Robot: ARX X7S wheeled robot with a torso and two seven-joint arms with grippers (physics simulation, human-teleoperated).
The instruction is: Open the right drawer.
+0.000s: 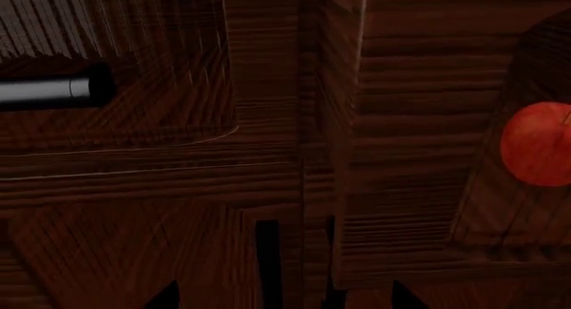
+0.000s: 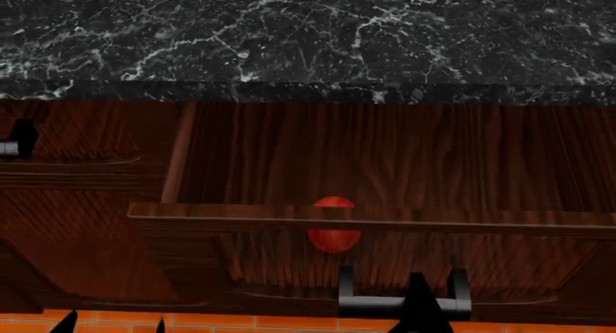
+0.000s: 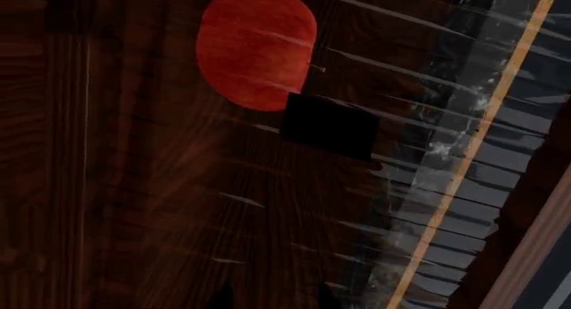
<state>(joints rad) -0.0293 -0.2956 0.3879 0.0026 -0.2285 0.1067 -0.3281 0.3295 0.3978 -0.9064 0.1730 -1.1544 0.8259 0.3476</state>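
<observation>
The right drawer (image 2: 405, 167), dark reddish-brown wood with a red spot (image 2: 334, 228), stands pulled out from the cabinet; its front's top edge juts toward me. Its bar handle (image 2: 385, 302) sits on black posts low on the front. One right fingertip (image 2: 419, 304) lies over the bar. In the right wrist view the red spot (image 3: 257, 48) and a black post (image 3: 328, 125) are close; my right gripper (image 3: 277, 301) has its jaws narrow, shut on the handle. My left gripper (image 1: 283, 301) (image 2: 114, 324) is open and empty, in front of the seam between the drawers.
A black marble countertop (image 2: 308, 37) runs above the drawers. The left drawer front, without a spot, has its grey handle (image 1: 45, 89) (image 2: 10, 144) at the far left. Orange tiled floor (image 2: 241, 324) shows below. The red spot also shows in the left wrist view (image 1: 538, 143).
</observation>
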